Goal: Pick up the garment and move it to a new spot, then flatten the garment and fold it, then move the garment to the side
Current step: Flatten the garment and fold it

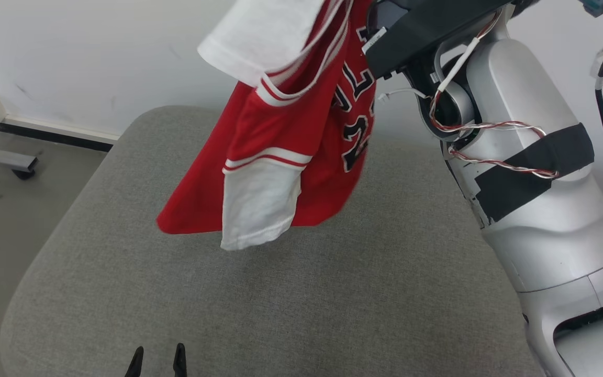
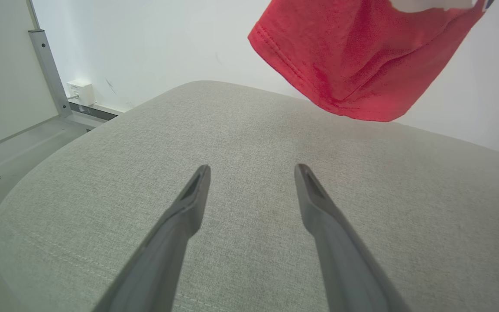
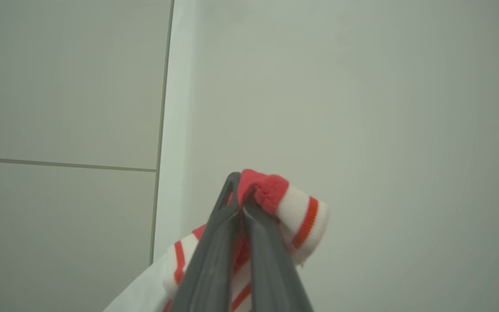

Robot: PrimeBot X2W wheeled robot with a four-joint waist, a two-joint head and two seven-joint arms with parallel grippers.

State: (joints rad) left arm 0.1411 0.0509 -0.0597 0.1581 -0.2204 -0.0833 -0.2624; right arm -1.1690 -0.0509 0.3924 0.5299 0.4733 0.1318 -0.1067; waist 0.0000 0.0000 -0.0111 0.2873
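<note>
— Where is the garment (image 1: 291, 157) from you?

— Up in the air. My right gripper (image 3: 240, 193) has its fingers pinched tight on a red-and-white trimmed edge, and the rest (a red jersey with white sleeves) hangs straight down from that pinch, long axis top to bottom.

— Touching the cushion (image 1: 333, 303)?

— No. The lowest hem hangs clear above the grey fabric, over the far half of it.

— And your other side?

— My left gripper (image 2: 253, 170) is spread wide with nothing in it, low over the near edge of the cushion. From there the hem lies ahead, above and off to the right.

— So which one acts?

— I judge the right lowers the garment onto a fresh spot; the left, being the free one and nearer the hanging hem, would take that hem to spread it flat.
</note>
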